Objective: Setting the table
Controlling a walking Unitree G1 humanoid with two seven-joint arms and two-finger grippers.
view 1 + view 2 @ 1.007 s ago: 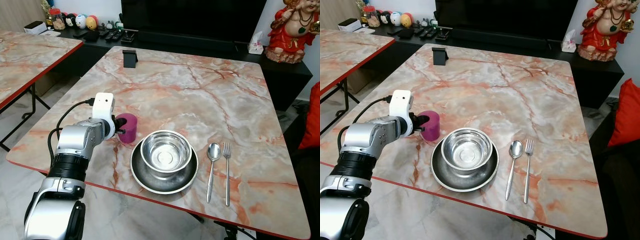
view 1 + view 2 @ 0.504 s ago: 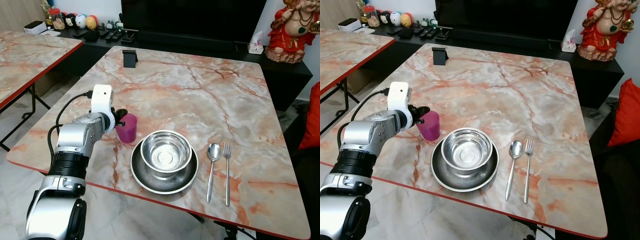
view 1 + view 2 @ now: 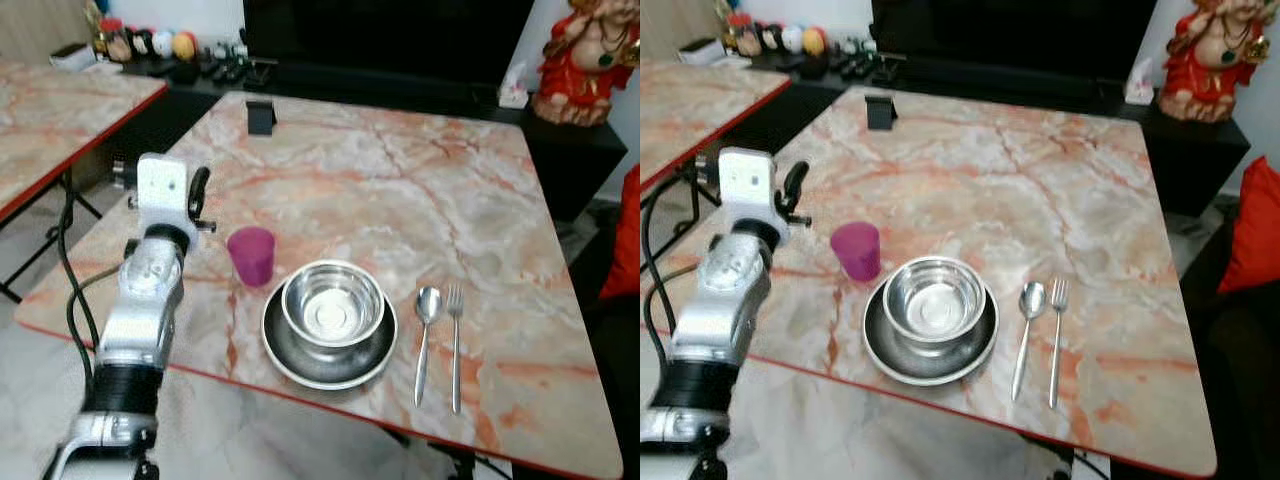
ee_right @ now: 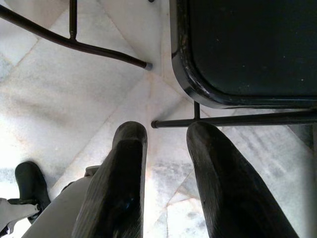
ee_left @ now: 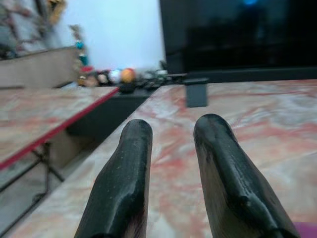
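Table (image 3: 420, 180): pink cup (image 3: 251, 256) stood upright just left of the plate (image 3: 290, 352); bowl (image 3: 332, 304) sat on the plate; spoon (image 3: 425, 335) and fork (image 3: 455, 340) lay side by side to its right.

Left gripper (image 3: 196, 192): raised beside the cup, apart from it. The wrist view showed its fingers (image 5: 124, 183) slightly parted, empty.

Right gripper (image 4: 166, 191): hung over the floor beside a chair (image 4: 247, 49), fingers slightly parted, empty.

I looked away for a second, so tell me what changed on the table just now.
The left gripper let go of the purple cup and drew up and back toward the table's left edge, jaws apart with nothing between them. The cup, bowl, plate, spoon and fork stayed put.
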